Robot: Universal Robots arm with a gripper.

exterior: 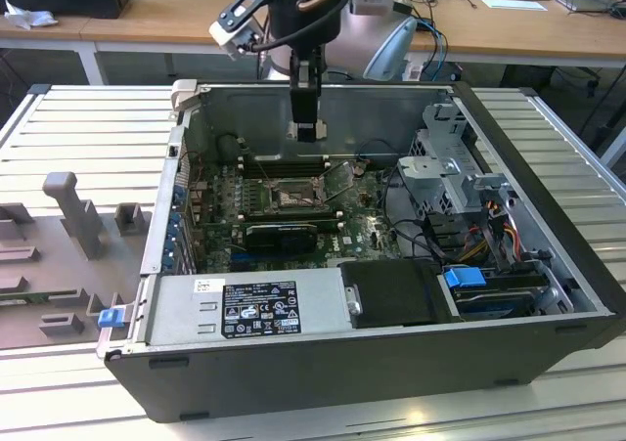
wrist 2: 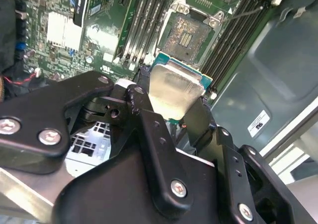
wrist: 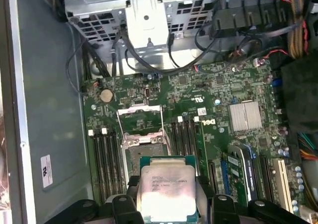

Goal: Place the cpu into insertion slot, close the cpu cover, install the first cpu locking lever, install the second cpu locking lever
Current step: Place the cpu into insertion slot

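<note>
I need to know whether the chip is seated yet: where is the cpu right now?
The cpu is clamped in the gripper, held above the green motherboard just short of the insertion slot, as both wrist views show.

Has open case point(exterior: 342, 373) on slatted table point(exterior: 88, 118), motherboard point(exterior: 220, 201) flat on case floor, insertion slot point(wrist: 141, 152) mid-board with memory slots point(wrist: 105, 159) flanking two sides and cpu cover point(wrist: 140, 118) hinged up at slot edge toward drive cage point(exterior: 440, 167). Puts power supply point(exterior: 249, 309) along near wall, drive cage at the exterior view's right, fixtures point(exterior: 73, 206) on table at the exterior view's left. Hangs cpu point(wrist: 166, 194), clamped in gripper point(exterior: 309, 128), above board near slot, apart.
</note>
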